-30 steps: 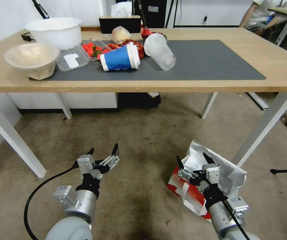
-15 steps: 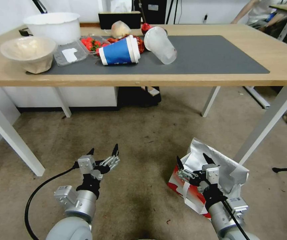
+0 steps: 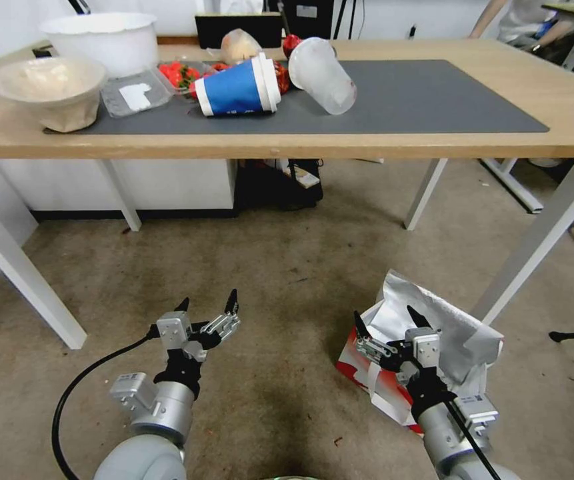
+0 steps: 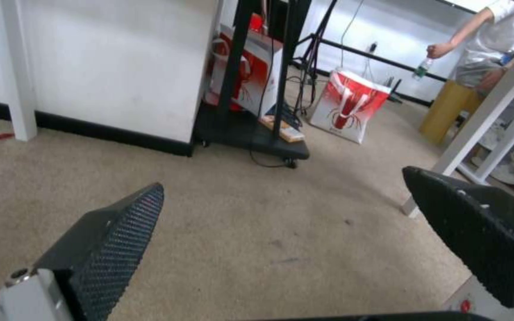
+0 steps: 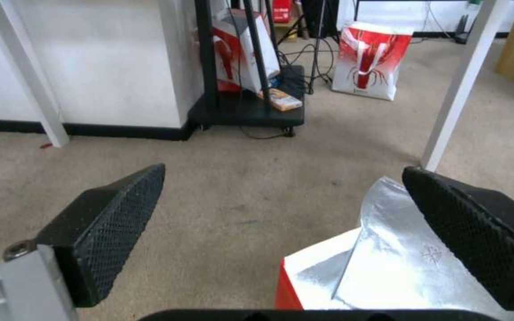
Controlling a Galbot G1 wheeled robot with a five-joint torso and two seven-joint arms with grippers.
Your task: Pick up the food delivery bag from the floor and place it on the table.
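Food delivery bag (image 3: 453, 327) stands upright on the floor (image 3: 287, 267), foil mouth open, by the table (image 3: 380, 143) leg, directly under the right gripper (image 3: 383, 321), fingers spread wide, holding nothing. Over the last second the whole head view shifted, tabletop sliding up-frame, arms unmoved relative to the bag: the robot is probably bending toward it, grasp not begun. Left gripper (image 3: 208, 301) spread, idle over carpet; no writing legible.
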